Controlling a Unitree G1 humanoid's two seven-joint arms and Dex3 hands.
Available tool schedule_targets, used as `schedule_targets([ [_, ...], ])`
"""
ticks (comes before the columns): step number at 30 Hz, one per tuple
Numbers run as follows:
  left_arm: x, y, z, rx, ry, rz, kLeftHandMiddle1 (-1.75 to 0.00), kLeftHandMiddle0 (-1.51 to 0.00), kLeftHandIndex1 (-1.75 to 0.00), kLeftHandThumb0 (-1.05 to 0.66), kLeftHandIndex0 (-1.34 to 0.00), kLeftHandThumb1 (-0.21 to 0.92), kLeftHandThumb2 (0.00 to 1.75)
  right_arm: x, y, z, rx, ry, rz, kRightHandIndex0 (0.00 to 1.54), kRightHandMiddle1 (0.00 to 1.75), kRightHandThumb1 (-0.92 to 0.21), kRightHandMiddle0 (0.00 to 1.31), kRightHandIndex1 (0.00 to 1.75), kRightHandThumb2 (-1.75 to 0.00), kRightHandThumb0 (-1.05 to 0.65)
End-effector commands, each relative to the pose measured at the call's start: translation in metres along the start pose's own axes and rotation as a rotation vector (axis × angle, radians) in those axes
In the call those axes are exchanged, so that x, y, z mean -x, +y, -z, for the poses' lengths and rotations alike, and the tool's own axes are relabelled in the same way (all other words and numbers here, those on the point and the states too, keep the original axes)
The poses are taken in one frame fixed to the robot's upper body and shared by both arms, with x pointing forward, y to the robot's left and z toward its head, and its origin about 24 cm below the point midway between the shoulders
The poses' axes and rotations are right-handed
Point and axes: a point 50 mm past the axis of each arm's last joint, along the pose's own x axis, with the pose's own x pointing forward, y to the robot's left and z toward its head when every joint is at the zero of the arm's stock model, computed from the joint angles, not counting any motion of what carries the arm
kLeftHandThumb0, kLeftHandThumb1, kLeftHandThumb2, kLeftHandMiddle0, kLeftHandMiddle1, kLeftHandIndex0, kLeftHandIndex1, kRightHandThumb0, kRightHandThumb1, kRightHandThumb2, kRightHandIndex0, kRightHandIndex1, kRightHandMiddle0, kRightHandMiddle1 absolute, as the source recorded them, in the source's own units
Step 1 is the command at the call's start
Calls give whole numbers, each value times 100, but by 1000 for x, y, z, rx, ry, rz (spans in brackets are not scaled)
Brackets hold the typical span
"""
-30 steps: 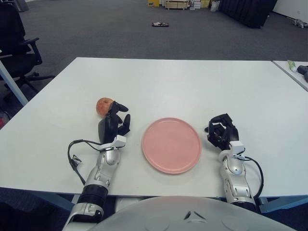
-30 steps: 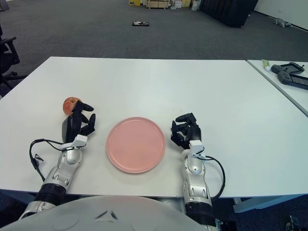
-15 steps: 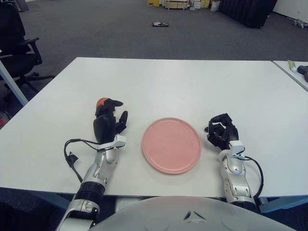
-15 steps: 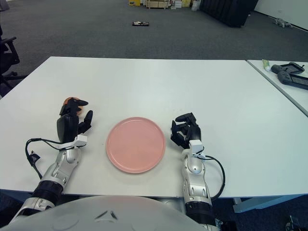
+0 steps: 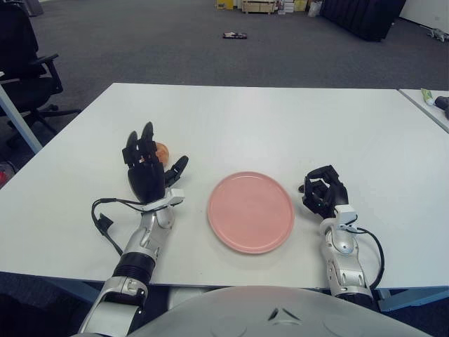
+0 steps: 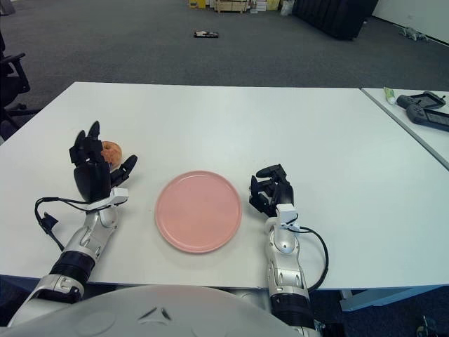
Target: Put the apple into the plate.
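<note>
A red-orange apple (image 6: 111, 151) sits on the white table (image 5: 280, 126), left of the pink plate (image 5: 250, 210). My left hand (image 5: 146, 166) stands in front of the apple with its fingers spread upward and hides most of the apple (image 5: 161, 149) in the left eye view. It holds nothing. The plate is bare. Right of the plate is my right hand (image 5: 321, 192), its fingers curled and holding nothing.
A black cable (image 5: 105, 226) loops off my left forearm near the table's front edge. At the far right a second table carries a black device (image 6: 423, 108) and a small tube (image 6: 388, 93). An office chair (image 5: 24, 60) stands off the left side.
My left hand has moved left and opened, its fingers going from curled beside the apple to spread upright in front of it. The apple, plate and right hand have not moved.
</note>
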Motion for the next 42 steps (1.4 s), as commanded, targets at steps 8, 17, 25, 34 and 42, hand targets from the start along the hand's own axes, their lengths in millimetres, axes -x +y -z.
schedule_targets([
  [8,-13,-3,6,-49,3,-59,0,0,0,-105,0,80,17,0,0,4,3,31,4,60,175,-66,36,143,-89,-39],
  [17,-24,-6,11,-74,-13,-24,0,0,0,-105,0,82,15,0,0,5,16,28,3,59,175,-66,35,142,-88,-39],
  [25,-33,-11,17,-161,-88,112,0,0,0,-105,0,83,14,0,0,5,3,32,8,60,175,-67,35,142,-87,-39],
  [34,-38,-21,29,-246,-113,318,0,0,0,-105,0,83,12,0,-1,4,6,29,17,59,175,-67,34,141,-87,-38],
  [42,-43,-32,41,-292,-36,474,0,0,0,-105,0,82,12,0,0,3,2,24,23,58,175,-68,34,141,-86,-38],
])
